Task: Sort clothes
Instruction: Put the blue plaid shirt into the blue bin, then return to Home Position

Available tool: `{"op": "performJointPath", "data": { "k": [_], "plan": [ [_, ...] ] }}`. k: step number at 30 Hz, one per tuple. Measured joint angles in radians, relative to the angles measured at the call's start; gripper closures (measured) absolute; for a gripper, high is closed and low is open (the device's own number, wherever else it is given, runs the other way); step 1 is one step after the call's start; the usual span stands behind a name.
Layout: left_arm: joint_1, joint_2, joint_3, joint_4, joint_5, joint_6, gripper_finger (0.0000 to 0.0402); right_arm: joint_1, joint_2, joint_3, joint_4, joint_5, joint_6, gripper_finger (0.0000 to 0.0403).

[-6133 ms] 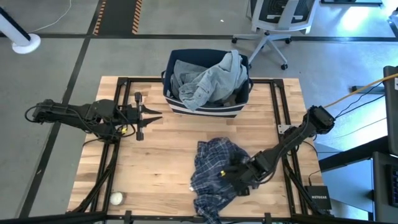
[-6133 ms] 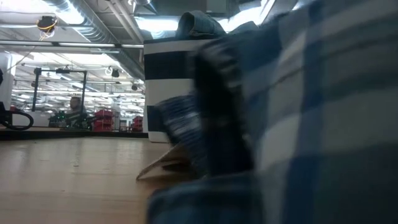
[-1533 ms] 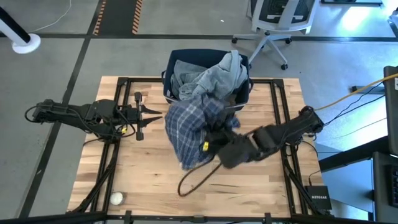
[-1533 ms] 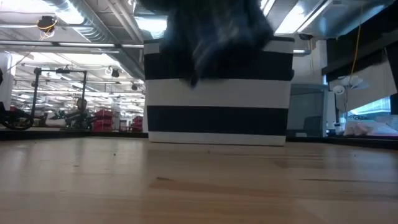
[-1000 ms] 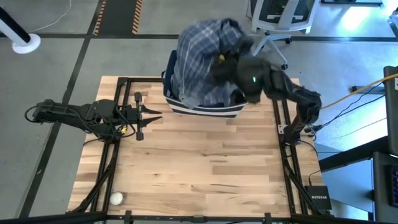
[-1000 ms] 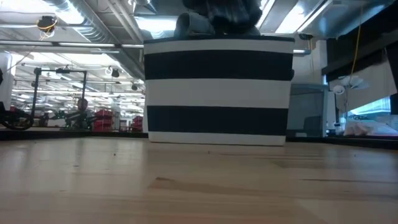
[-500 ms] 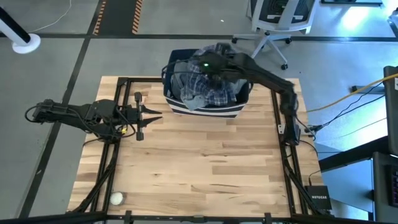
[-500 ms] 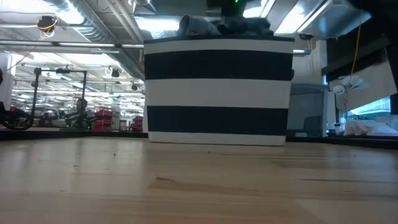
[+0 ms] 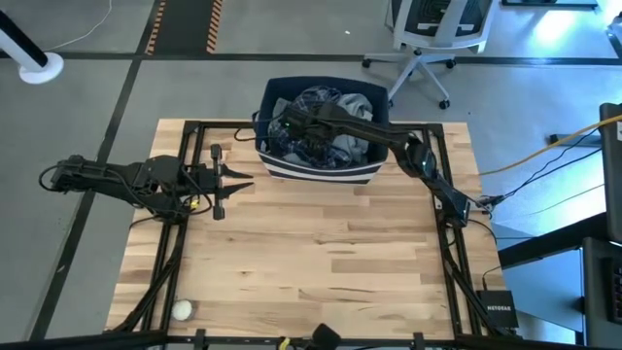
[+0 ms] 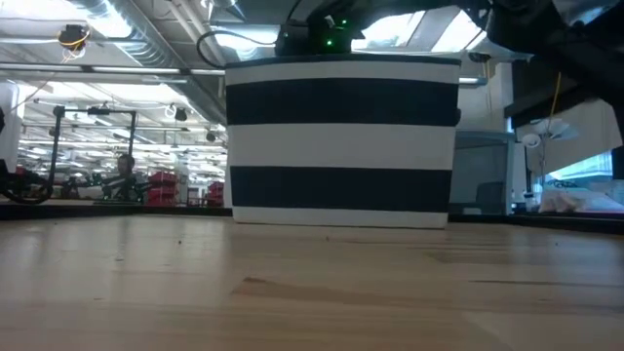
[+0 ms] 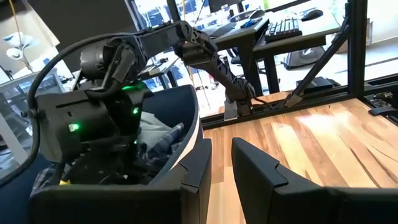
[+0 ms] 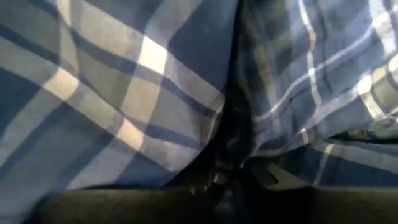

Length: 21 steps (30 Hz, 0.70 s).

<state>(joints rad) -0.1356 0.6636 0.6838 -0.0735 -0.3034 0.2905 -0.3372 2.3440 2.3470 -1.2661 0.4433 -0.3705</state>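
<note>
**High view.** Right tool [image 9: 291, 124] down inside the navy fabric bin with white stripes [image 9: 316, 173], toward the bin's left side. Dark right arm [image 9: 418, 160] stretched across the bin from the table's right edge. Under and around the tool, the blue plaid cloth garment [image 9: 313, 148], lying on top of the pile in the bin. Beside it, toward the bin's right side, a pale grey-blue denim-like garment [image 9: 356, 105]. Bin standing at the far middle edge of the light wooden plank table [image 9: 321, 253]. Left tool [image 9: 245, 179] well apart from the bin, over the table's left part, pointing toward the middle, waiting. Small white ball [image 9: 183, 310] near the table's front left corner.

**Low view.** Striped bin wall across the middle, standing on the table. Above its rim only part of the right arm, with a green light. Right tool and garments hidden behind the wall.

**Left wrist view.** Left tool's two dark fingers [image 11: 198, 165] set apart by a narrow gap, nothing between them. Beyond them the bin's navy rim, with the right arm's wrist and its green lights dipped inside. A fold of the plaid garment and a pale grey fold just beside that wrist.

**Right wrist view.** Plaid garment filling nearly the whole picture, pressed close. Fabric gathered into a dark crease running down to the right tool. Right tool narrow, all but closed, pinching the plaid cloth.
</note>
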Motion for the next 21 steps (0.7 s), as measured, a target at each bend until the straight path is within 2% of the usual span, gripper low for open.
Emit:
{"op": "performJointPath", "data": {
  "k": [3,6,14,21],
  "plan": [
    [0.0,0.0,0.0,0.001,0.0,0.001,0.0343,0.0,0.003,0.001,-0.002,-0.025,0.002,0.0346],
    [0.0,0.0,0.0,0.001,0.0,0.003,0.0343,0.002,-0.013,0.008,-0.022,-0.03,0.003,0.0314],
    [0.0,0.0,0.0,0.001,0.0,-0.002,0.0343,0.004,-0.177,0.007,-0.025,-0.148,0.0,0.0199],
    [0.0,0.0,0.0,0.002,0.001,-0.019,0.0343,0.026,-0.342,0.008,-0.014,-0.174,-0.005,0.0149]
  ]
}}
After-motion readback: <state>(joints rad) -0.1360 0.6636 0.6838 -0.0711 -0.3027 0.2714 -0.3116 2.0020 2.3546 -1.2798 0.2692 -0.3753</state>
